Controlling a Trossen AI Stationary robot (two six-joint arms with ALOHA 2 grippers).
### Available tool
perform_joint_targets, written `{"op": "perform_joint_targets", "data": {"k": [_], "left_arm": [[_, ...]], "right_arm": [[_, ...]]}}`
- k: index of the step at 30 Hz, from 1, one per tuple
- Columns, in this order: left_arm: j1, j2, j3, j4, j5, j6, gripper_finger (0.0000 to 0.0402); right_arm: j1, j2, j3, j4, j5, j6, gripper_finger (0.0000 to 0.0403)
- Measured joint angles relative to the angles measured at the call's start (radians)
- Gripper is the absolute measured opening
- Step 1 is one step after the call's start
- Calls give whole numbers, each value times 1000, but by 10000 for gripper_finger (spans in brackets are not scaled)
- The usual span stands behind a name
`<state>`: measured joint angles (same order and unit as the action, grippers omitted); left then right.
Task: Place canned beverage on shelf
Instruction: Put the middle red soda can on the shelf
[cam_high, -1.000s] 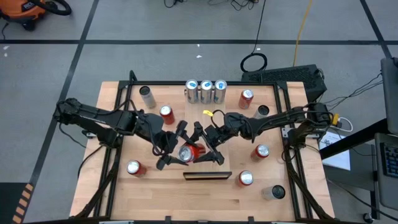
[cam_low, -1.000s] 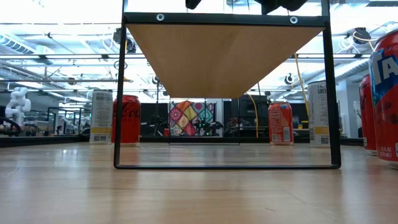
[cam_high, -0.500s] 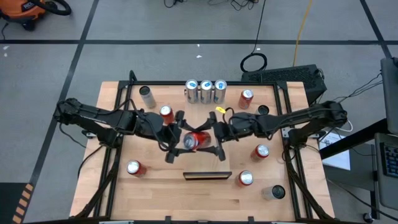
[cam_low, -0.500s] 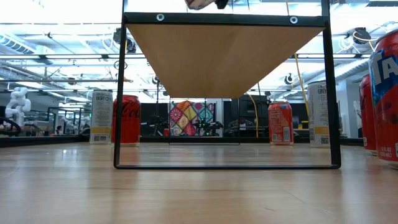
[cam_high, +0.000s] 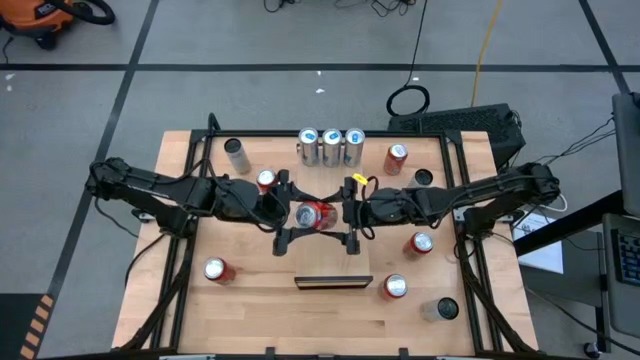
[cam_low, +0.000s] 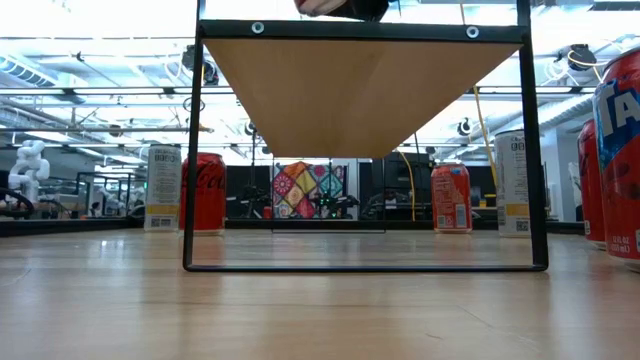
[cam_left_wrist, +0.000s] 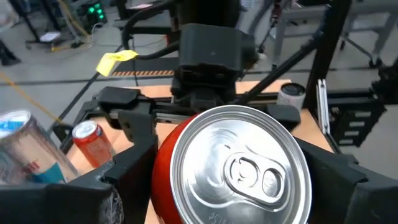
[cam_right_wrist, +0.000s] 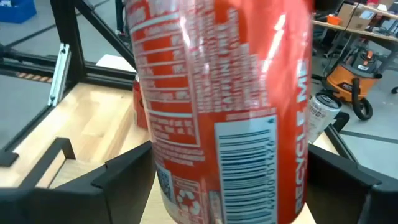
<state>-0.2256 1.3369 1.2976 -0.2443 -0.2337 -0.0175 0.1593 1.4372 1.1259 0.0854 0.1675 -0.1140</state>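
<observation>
while midair, red can (cam_high: 314, 215) amid cans (cam_high: 331, 146)

From above, the long pale wood shelf panel (cam_high: 334, 283) runs back from a thin dark-edged strip. In the low view, the red aluminium drink can (cam_low: 322, 6) above it is cut off by the top border. Its label print blurs in the right wrist view. A tall red can (cam_low: 619, 160) is cropped at the side.

Two dark, matte-black jointed arms are showing black cabling along their links; the right arm (cam_high: 470, 192) is wearing a yellow tag behind its fingers.
</observation>
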Motion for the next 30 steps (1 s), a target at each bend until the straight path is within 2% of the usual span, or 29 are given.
{"op": "perform_joint_targets", "data": {"k": [7, 12, 18, 21, 25, 30], "left_arm": [[0, 1, 0, 1, -9, -28, 302], [2, 1, 0, 4, -75, -99, 302], [2, 1, 0, 3, -161, -174, 302], [2, 1, 0, 3, -167, -202, 302], [2, 1, 0, 2, -146, -202, 302], [2, 3, -2, -8, 1, -154, 302]], "right_arm": [[0, 0, 0, -21, 10, 24, 333], [19, 0, 0, -102, 131, 52, 332], [53, 0, 0, -148, 206, 95, 332], [71, 0, 0, -164, 268, 107, 332], [88, -10, 0, -179, 303, 109, 332], [110, -50, 0, -183, 241, 111, 332]]}}
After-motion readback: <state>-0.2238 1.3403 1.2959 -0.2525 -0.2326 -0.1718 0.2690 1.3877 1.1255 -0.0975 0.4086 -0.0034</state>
